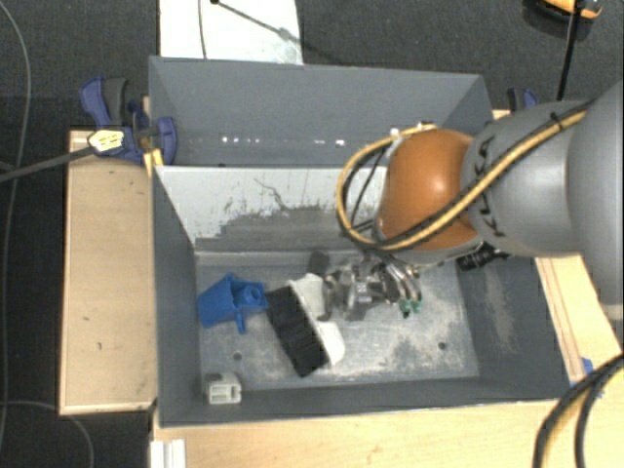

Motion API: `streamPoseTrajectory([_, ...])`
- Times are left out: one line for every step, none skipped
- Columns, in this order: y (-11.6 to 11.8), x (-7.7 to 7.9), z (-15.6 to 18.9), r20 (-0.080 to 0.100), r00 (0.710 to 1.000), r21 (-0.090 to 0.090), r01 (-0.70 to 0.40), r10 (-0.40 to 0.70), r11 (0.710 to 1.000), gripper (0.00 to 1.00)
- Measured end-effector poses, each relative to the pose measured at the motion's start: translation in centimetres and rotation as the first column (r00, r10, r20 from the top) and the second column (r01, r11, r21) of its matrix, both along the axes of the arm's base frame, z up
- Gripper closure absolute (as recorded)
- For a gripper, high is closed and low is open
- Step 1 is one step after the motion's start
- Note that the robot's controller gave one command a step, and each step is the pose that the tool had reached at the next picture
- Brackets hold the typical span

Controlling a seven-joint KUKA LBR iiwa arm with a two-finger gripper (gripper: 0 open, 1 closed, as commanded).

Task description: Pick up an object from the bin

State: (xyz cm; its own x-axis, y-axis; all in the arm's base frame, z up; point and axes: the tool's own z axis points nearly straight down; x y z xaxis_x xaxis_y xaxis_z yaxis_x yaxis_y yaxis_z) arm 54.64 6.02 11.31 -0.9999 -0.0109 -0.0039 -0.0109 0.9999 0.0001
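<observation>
My gripper hangs low over the middle of the bin floor, below the arm's orange cover. Just to its left lies a black brush on a white body, set diagonally, its upper white end close to the gripper. Whether the gripper touches the brush cannot be made out. A blue plastic piece lies further left on the floor.
A small grey-white block sits in the bin's front left corner. The arm and its cables reach in from the right and cover the right back part of the bin. Bare floor lies front right of the gripper.
</observation>
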Motion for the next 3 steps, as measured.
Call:
streamPoseTrajectory([-0.1, 1.2, 5.9, 0.007, 0.999, 0.0, -0.036, 0.036, 0.999, 1.0])
streamPoseTrajectory([-0.1, 1.3, 8.1, 0.006, 0.999, 0.0, -0.043, 0.043, 0.999, 1.0])
streamPoseTrajectory([-2.2, 1.1, 9.9, 0.019, 0.992, 0.0, -0.121, 0.121, 0.993, 1.0])
